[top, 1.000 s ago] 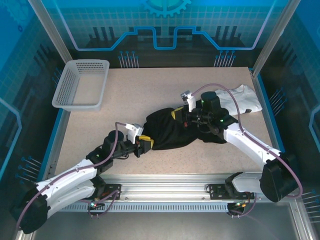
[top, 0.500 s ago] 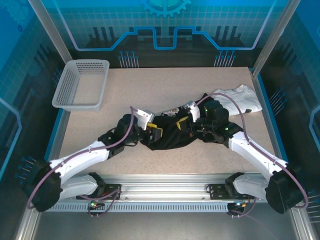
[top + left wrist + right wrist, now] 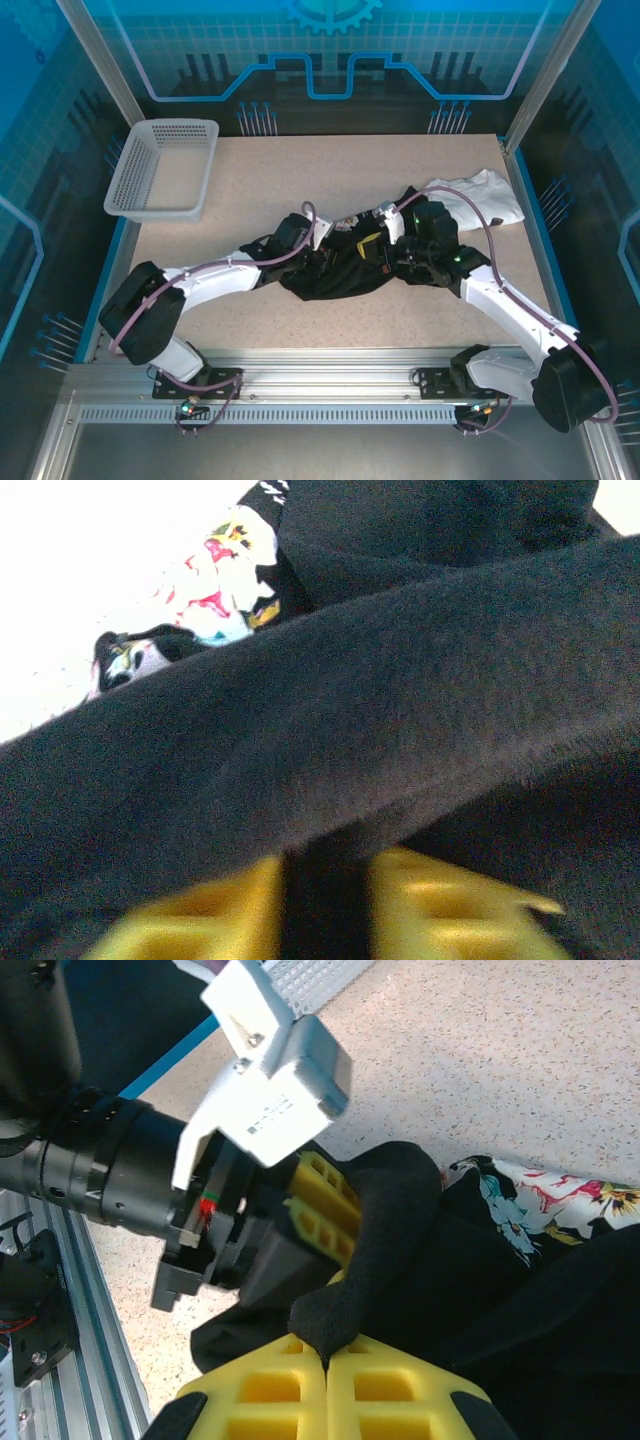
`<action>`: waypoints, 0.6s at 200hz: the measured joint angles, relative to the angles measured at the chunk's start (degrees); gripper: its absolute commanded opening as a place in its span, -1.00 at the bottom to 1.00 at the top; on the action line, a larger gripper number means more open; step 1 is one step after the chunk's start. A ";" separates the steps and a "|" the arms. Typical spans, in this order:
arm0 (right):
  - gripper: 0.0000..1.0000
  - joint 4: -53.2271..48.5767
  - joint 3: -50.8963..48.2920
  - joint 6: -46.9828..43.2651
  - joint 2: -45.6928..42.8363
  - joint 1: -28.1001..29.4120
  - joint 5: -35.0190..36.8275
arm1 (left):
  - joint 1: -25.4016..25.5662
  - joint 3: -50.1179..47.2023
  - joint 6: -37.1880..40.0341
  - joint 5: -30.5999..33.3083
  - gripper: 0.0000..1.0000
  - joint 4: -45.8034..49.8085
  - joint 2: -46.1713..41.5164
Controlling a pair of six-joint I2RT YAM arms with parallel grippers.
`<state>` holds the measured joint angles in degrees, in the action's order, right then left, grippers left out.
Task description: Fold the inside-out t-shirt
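The inside-out t-shirt (image 3: 335,282) lies bunched in a black heap at the table's middle, with a strip of floral print (image 3: 545,1195) showing at its far edge. My left gripper (image 3: 325,248) is pressed into the heap's left top. In the left wrist view its yellow fingers (image 3: 440,900) stand close together with a black fold caught between them. My right gripper (image 3: 327,1355) is shut on a thin pinch of the same shirt, just right of the left gripper (image 3: 348,1222). The two grippers sit almost touching over the cloth.
A white cloth garment (image 3: 482,195) lies at the back right, just behind the right arm. A grey mesh basket (image 3: 165,168) stands at the back left corner. Bare speckled table (image 3: 260,190) stretches behind and in front of the shirt.
My left arm has reached from the shirt's near-left end up into its middle, and its jaws have closed on cloth. The shirt has stayed about as long. The right gripper stayed shut, shifting slightly.
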<state>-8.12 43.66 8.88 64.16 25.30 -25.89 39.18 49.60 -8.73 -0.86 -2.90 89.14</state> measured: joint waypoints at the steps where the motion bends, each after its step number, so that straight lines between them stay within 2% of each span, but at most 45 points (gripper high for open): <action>1: -1.00 -0.02 -0.07 0.00 -0.07 -0.04 0.02 | 0.00 0.20 0.28 -0.07 -0.93 0.02 0.15; 11: -1.00 -0.15 -0.28 -0.07 -0.35 -0.24 0.26 | -0.02 0.76 0.28 -0.81 -1.00 -0.04 0.63; 35: -1.00 -1.79 -0.28 -0.74 -1.70 -1.01 3.15 | -0.02 0.13 -0.31 -5.68 -1.00 -0.81 -2.14; 54: -1.00 -3.34 0.15 -1.97 -2.89 -1.22 6.21 | -0.68 -3.69 -1.55 -13.33 -1.00 -2.21 -10.75; 86: -1.00 -3.87 2.45 -3.39 -3.06 -1.33 6.45 | -1.70 -7.41 -4.76 -24.90 -1.00 -5.53 -26.27; 110: -1.00 -3.85 3.74 -3.87 -2.80 -1.33 5.27 | -3.91 -9.90 -8.26 -30.10 -1.00 -9.01 -29.94; 120: -0.92 -3.89 4.28 -3.87 -2.29 -1.33 4.98 | -5.60 -11.47 -10.56 -32.02 -1.00 -10.91 -30.34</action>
<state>-12.01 47.94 5.02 61.87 23.97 -20.91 33.58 38.13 -19.29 -32.88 -13.80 58.81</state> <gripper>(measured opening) 0.045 0.053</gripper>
